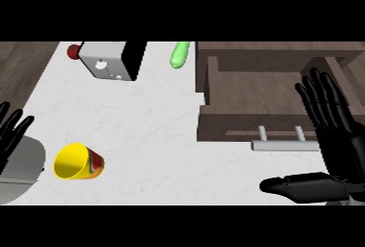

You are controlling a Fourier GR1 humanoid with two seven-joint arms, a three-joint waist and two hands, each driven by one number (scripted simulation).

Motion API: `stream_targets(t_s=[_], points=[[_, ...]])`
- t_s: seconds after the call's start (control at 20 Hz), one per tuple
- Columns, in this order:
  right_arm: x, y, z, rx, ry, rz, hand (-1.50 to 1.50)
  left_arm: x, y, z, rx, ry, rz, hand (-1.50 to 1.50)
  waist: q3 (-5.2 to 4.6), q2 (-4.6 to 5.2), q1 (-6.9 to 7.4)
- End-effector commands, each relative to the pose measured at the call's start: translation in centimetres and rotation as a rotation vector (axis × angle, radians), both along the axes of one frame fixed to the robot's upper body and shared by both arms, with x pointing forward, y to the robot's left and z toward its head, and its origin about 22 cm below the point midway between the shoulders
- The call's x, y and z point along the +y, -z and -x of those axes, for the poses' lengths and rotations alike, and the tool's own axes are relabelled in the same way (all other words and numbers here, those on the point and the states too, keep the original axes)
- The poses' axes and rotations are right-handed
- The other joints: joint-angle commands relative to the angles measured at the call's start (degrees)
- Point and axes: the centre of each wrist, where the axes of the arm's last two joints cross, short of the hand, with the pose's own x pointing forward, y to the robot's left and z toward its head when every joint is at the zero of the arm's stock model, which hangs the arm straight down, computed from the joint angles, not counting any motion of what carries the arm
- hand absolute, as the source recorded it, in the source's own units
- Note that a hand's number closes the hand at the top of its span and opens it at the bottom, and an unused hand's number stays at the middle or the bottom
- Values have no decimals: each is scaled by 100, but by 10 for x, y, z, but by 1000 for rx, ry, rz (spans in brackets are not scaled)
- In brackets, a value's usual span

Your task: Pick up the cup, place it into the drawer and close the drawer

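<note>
We see the cup point(71, 162) standing upright on the white surface point(157, 120) at the lower left. It is yellow inside and red outside, with its mouth turned up. No hand touches it. The left robot hand point(10, 134) rests at the view's left edge just beside the cup, fingers up and straight, holding nothing.

The drawer point(228, 124) stands open at the right, well apart from the cup, with bare brown wood inside. Its pale handle point(284, 144) juts out from the front panel. The right robot hand point(345, 157) shows over the drawer's right part, open, its fingers straight and pointing away from us and its thumb stretched to the left below the handle. We cannot tell whether it touches the drawer.

At the far edge of the surface sits a white and black box point(110, 60) with a red knob point(73, 50) at its left. A green stick point(179, 55) lies between the box and the drawer.
</note>
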Motion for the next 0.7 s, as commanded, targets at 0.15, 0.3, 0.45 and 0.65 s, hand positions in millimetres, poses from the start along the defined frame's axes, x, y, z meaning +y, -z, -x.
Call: stream_targets(t_s=[0.15, 0.3, 0.45, 0.65], points=[[-5, 2, -38, 14, -18, -4, -150, 38, 22, -19, 91, -45, -41, -150, 4, 8, -19], [-23, 3, -31, -17, -24, -5, -150, 34, 59, -21, 127, -53, -56, -150, 4, 5, -51], [-3, 12, -40, -16, -8, 12, -150, 36, 83, -13, 154, -61, -71, -150, 3, 2, -31], [-16, -3, -26, -23, -21, 8, -150, 40, 103, -30, 182, -109, -85, -150, 3, -2, -60]])
